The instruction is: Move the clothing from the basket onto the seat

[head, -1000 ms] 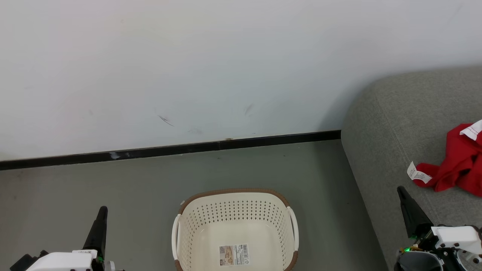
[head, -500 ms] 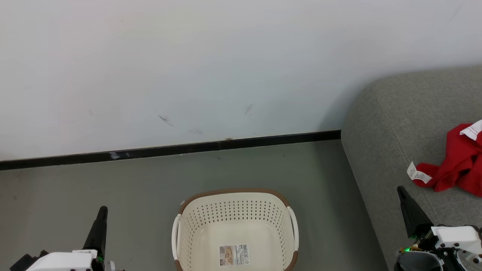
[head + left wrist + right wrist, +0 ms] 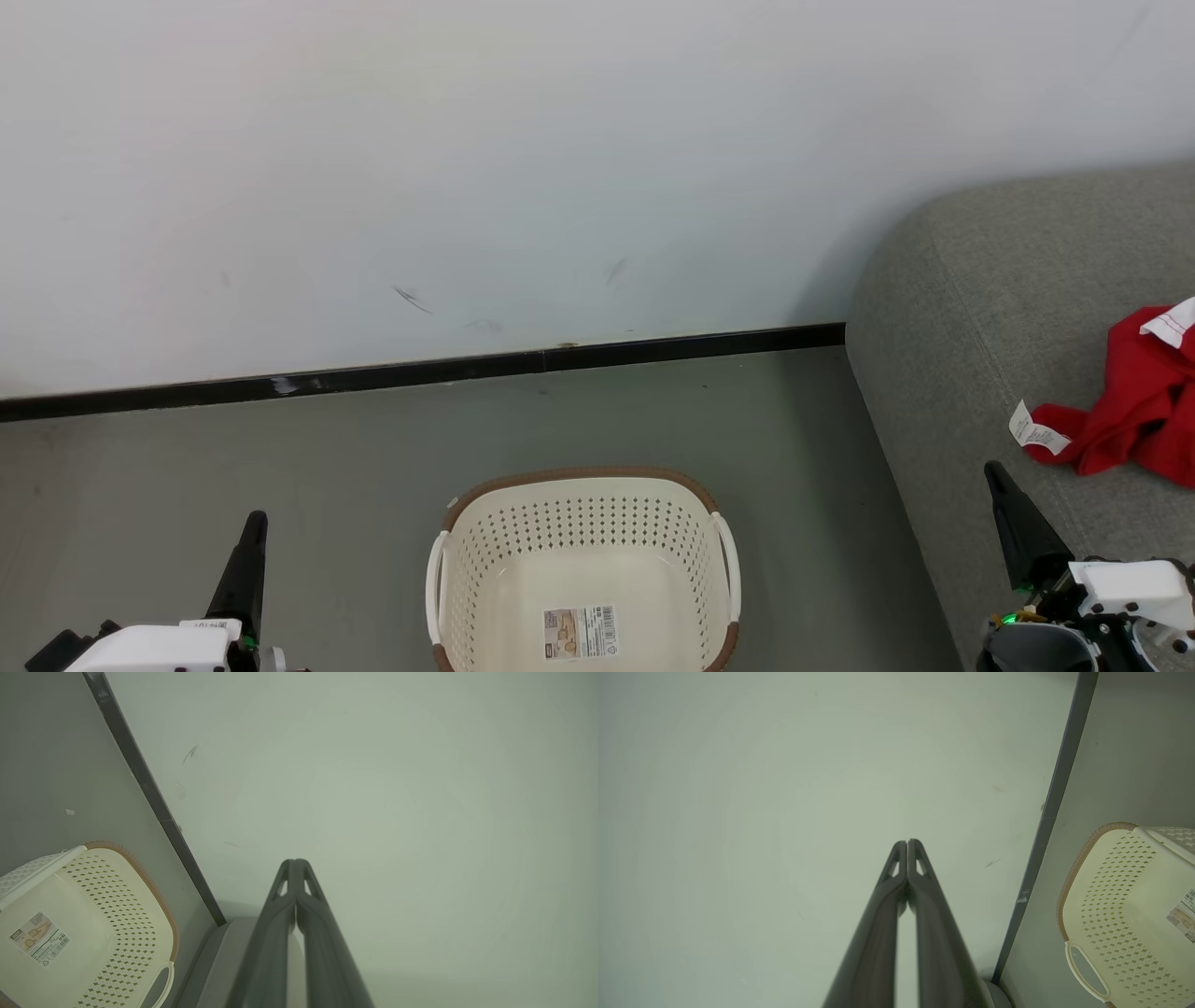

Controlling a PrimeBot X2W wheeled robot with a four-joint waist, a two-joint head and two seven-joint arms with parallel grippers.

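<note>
**Clothing on the sofa, both end effectors pressed together**

Head view. The red clothing (image 3: 1144,401) lies crumpled on the grey sofa (image 3: 980,308) at the right edge of the frame. Its white care label (image 3: 1034,431) rests on the cushion at the heap's left end, and a strip of white trim shows at the top. The cream basket (image 3: 583,474) stands on the grey floor (image 3: 280,467) at bottom centre, apart from the sofa. I see its bare bottom with a printed sticker (image 3: 581,632). My left end effector (image 3: 252,532) rises at the lower left, against the floor, left of the basket. My right end effector (image 3: 1001,481) rises at the lower right, against the sofa, below and left of the clothing and not touching it. A black baseboard (image 3: 420,371) separates the floor from the white wall (image 3: 560,140).

Wrist views. The left end effector's fingers meet at their tips, pinching nothing, with the basket at the lower left of the frame. The right end effector's fingers likewise meet at the tips, pinching nothing, with the basket at the right edge.
</note>
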